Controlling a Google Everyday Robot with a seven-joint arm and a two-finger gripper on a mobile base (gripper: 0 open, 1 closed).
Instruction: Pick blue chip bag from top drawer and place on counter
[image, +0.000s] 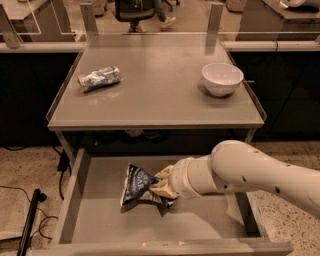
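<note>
Grasp step: my claw (159, 192) pinches the blue chip bag (136, 184) in the top drawer (97, 220). Next: lift clear, up to the worktop (160, 92).

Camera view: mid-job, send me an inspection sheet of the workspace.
Surface: counter flat and grey; top drawer below it pulled open.
Job's things: blue chip bag inside the drawer, not yet on the counter.
Clutter: silvery can at counter left; white bowl at counter right.
Grippers: gripper inside the drawer, against the bag's right edge.
Cables: black cable on the floor, left of the drawer.
Surroundings: speckled floor; office chair behind the counter.
</note>
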